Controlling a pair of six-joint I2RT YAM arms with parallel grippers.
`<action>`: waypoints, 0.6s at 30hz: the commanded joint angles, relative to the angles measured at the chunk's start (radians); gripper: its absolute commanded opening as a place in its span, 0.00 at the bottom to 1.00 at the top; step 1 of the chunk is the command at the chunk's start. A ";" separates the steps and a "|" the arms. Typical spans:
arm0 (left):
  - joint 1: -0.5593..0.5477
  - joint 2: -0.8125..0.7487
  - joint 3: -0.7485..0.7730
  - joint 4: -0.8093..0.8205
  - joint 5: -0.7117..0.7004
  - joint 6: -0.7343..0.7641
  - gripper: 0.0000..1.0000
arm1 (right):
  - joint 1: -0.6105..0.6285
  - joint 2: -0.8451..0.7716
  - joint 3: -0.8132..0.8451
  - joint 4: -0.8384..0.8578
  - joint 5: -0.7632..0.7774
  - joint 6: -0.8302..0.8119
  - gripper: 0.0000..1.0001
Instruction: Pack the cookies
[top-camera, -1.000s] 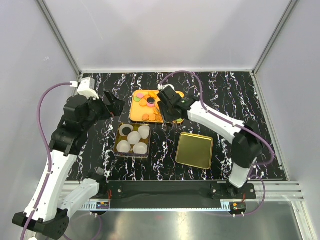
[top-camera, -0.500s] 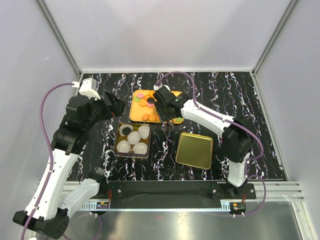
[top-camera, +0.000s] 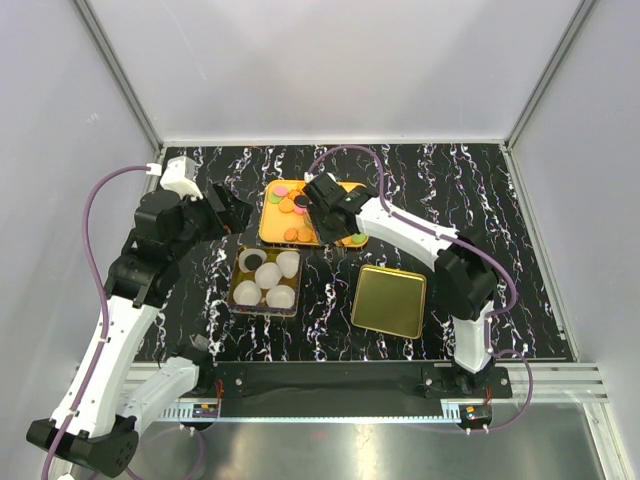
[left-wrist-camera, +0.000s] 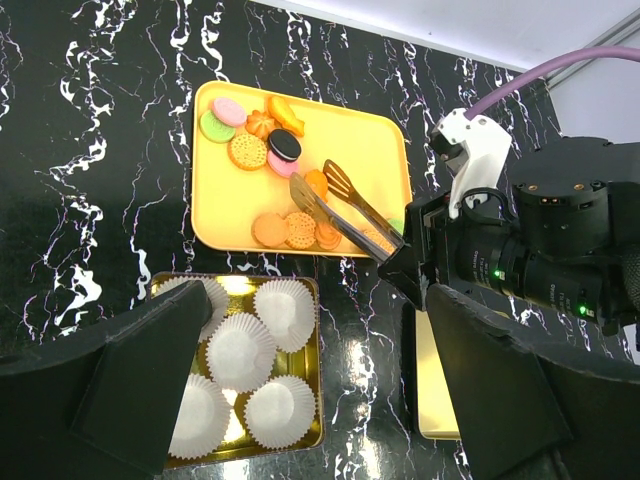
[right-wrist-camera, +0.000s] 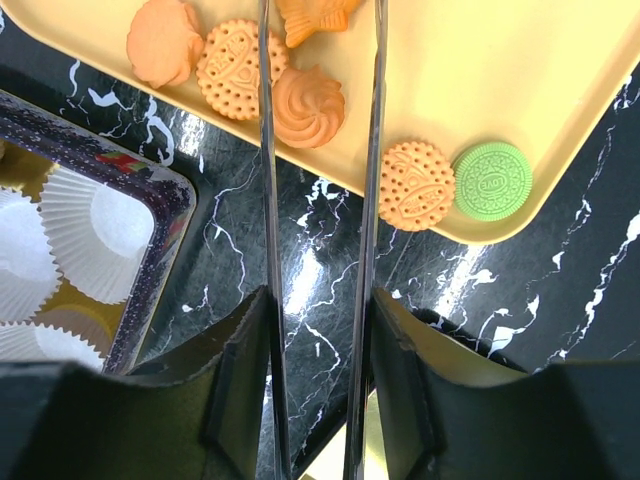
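— Where did we find the cookies (left-wrist-camera: 270, 150)?

— All but one on the orange tray (left-wrist-camera: 375, 135) at the far middle of the black marble table (top-camera: 470, 190). We counted a cluster at the tray's far left corner with one green, two pink, one black with a white filling and some orange. A row of orange ones lay along its near edge, and one green cookie (right-wrist-camera: 492, 178) sat beside an orange one at the near right corner.

— And the right gripper (right-wrist-camera: 315, 385)?

— We saw it clamped on a pair of metal tongs (right-wrist-camera: 266, 200), one finger pressed against each arm. The tongs reached out over the tray with their blades apart. We could not tell whether a blade touched a cookie.

— What of the left gripper (left-wrist-camera: 318, 300)?

— We saw it spread wide and holding nothing, poised above the table to the left of the tray.

— What else did we note?

— A tin (right-wrist-camera: 150, 170) lined with white paper cups (left-wrist-camera: 240, 350) stood just near of the tray. A flat gold lid (top-camera: 389, 300) lay to the right of the tin, apart from it.
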 joint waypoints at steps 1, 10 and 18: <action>-0.003 0.002 0.004 0.055 0.020 0.002 0.99 | -0.017 -0.002 0.050 0.010 -0.031 0.001 0.47; -0.003 0.002 0.002 0.058 0.021 -0.001 0.99 | -0.031 -0.037 0.053 -0.004 -0.017 -0.004 0.33; -0.003 0.001 0.001 0.058 0.023 -0.002 0.99 | -0.063 -0.058 0.081 -0.013 -0.011 -0.021 0.33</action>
